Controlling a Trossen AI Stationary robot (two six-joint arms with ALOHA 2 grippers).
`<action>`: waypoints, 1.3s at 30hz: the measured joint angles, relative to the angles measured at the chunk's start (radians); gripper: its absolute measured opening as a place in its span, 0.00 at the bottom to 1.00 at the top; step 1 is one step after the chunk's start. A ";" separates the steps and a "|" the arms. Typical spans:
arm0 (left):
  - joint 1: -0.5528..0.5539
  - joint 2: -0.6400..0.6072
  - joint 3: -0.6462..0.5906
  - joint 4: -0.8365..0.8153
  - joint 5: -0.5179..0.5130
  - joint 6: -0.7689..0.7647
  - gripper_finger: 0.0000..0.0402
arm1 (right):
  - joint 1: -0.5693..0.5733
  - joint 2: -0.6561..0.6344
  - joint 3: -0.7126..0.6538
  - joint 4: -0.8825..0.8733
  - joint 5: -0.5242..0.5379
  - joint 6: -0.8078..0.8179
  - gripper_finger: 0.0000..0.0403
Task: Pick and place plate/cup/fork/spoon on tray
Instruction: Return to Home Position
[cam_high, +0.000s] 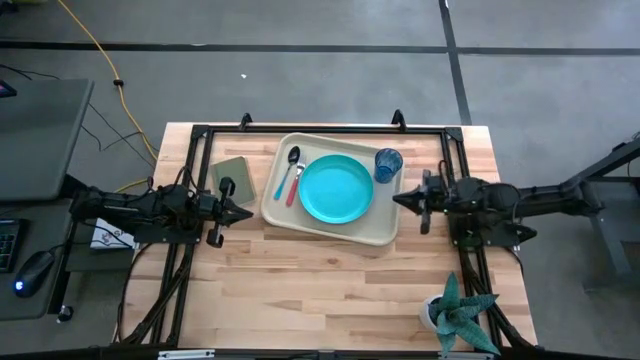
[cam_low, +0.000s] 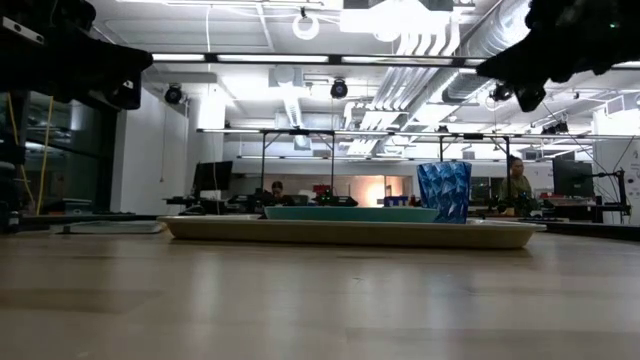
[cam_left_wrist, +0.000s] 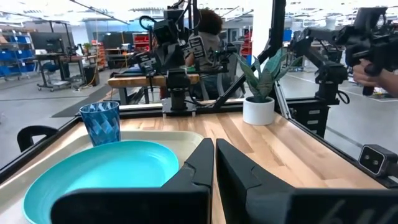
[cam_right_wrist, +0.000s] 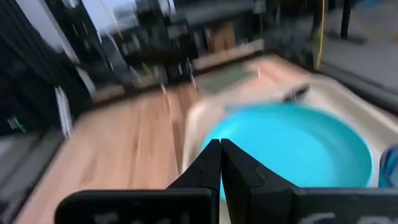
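The cream tray (cam_high: 300, 218) lies at the table's far middle. On it rest the turquoise plate (cam_high: 336, 188), the dark-blue cup (cam_high: 388, 163) at its far right corner, and the pink-handled fork (cam_high: 296, 184) and blue-handled spoon (cam_high: 286, 178) side by side at its left end. My left gripper (cam_high: 247, 212) hangs shut and level just left of the tray, its tips together in the left wrist view (cam_left_wrist: 214, 144). My right gripper (cam_high: 397, 200) is shut and level at the tray's right edge, pointing over the plate (cam_right_wrist: 292, 146). Neither holds anything.
An olive-green pad (cam_high: 234, 180) lies left of the tray, under the left arm. A teal spiky plant in a white pot (cam_high: 458, 318) stands at the near right corner. Bare wood (cam_high: 320, 290) stretches across the near half of the table.
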 joint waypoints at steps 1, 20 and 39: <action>0.000 0.000 0.000 0.000 0.000 0.000 0.00 | 0.007 -0.035 -0.022 0.031 0.011 -0.001 0.00; -0.031 -0.016 0.001 0.001 -0.006 0.000 0.00 | 0.053 -0.314 -0.288 0.171 -0.023 -0.069 0.00; -0.051 -0.096 0.002 -0.113 -0.034 0.000 0.00 | 0.055 -0.442 -0.289 0.064 -0.025 -0.015 0.00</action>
